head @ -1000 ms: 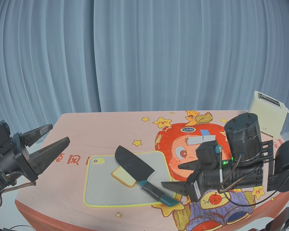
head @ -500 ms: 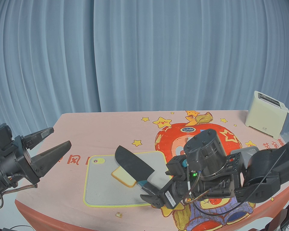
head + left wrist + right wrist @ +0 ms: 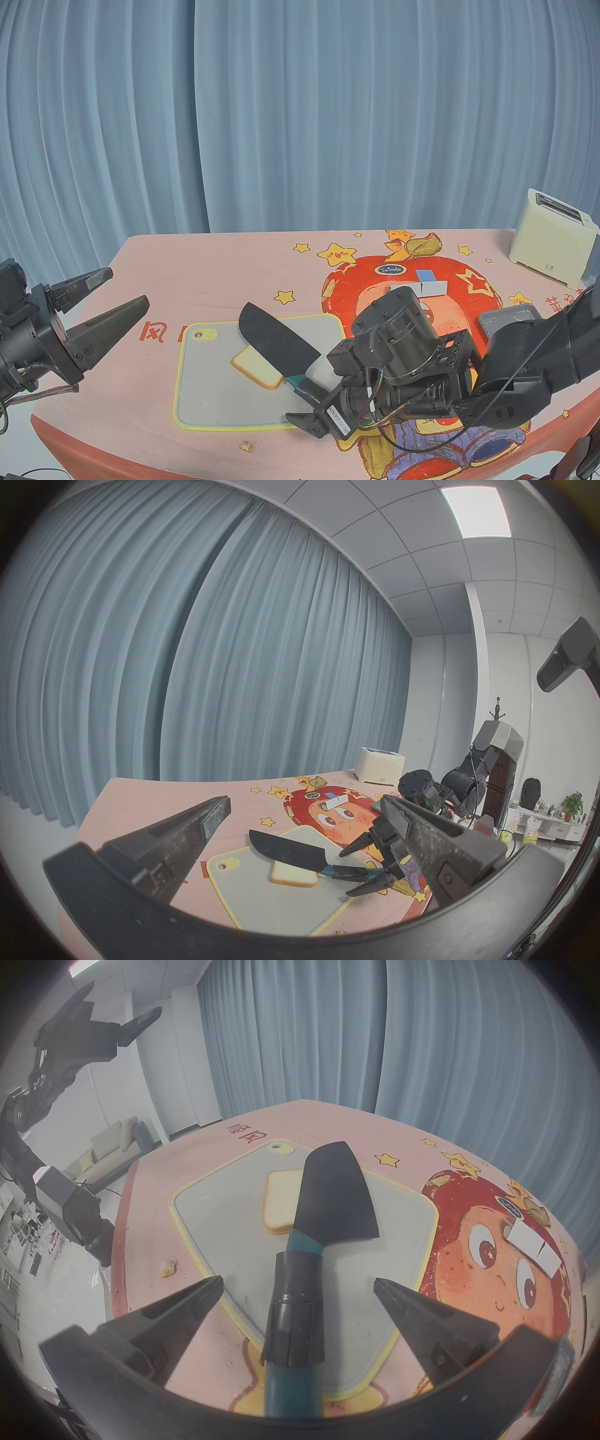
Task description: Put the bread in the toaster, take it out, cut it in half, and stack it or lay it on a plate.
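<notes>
- The bread (image 3: 256, 370), one pale slice with a tan crust, lies flat near the middle of the board (image 3: 206, 387).
- The knife (image 3: 278, 342) lies on the board with its broad dark blade across the slice's right part. Its handle runs out over the board's near right corner.
- The right gripper (image 3: 297, 1284) sits at that corner. Its fingers are spread to either side of the handle and have not closed on it.
- The left gripper (image 3: 125, 287) hangs well off the board's left side, spread wide and holding nothing.
- The toaster (image 3: 553, 237) stands far from the board, to its far right.
- The knife looks rigid and blade-heavy, so it will probably tip forward if it is held at the tail.
- The black collar next to the blade looks like the best place to grip.
- The handle looks smooth and rounded, so it may roll or slip between narrow fingers. A firm, square clamp is needed.
- The slice is likely light, soft and crumbly.
- Lifting the blade may drag the slice along, and the slice may slide or squash during the cut.
- Steadying the slice at one crust edge, clear of the blade's path, should help.
</notes>
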